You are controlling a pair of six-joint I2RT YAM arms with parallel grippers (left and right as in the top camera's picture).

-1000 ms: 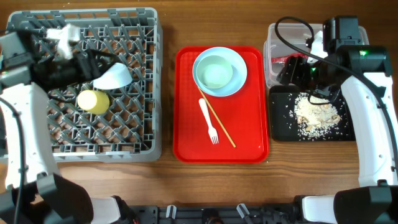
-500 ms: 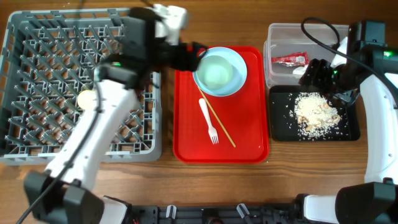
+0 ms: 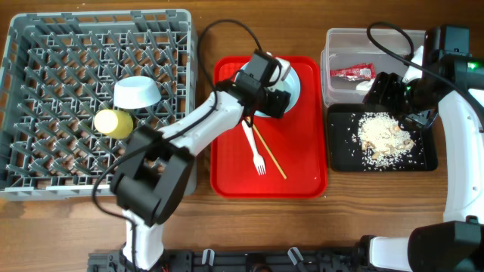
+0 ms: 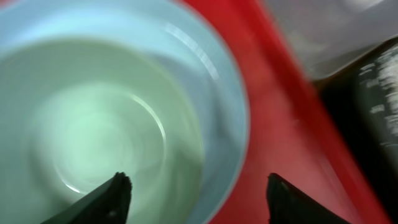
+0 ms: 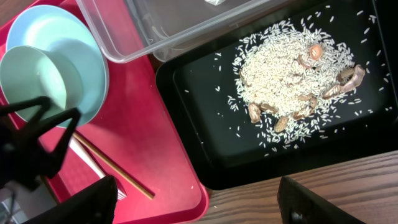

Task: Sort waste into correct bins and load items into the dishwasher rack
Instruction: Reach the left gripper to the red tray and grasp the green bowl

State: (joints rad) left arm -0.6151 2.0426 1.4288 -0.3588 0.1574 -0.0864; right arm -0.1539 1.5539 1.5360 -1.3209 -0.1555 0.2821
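Note:
My left gripper (image 4: 199, 200) is open and low over a mint-green bowl (image 4: 93, 124) that sits in the pale-blue plate (image 4: 224, 93). One finger is over the bowl's inside, the other over the red tray (image 4: 273, 124); overhead the left gripper (image 3: 274, 97) hides the bowl. A white fork (image 3: 254, 148) and a chopstick (image 3: 269, 153) lie on the tray. The dishwasher rack (image 3: 45, 45) holds another bowl (image 3: 137, 92) and a yellow cup (image 3: 113, 122). My right gripper (image 5: 196, 202) is open and empty, high above the near edge of the black tray (image 5: 205, 155), which holds rice (image 5: 280, 68).
The clear tub (image 3: 342, 47) behind the black tray (image 3: 344, 155) holds a red wrapper (image 3: 352, 72). The red tray (image 3: 302, 174) lies between the rack and the bins. The left arm stretches from the rack's front corner across the tray. Bare wood runs along the table's front.
The left arm has left the rack, where a bowl now lies, and swung right to the bowl on the plate. The right arm shifted slightly right, then held still.

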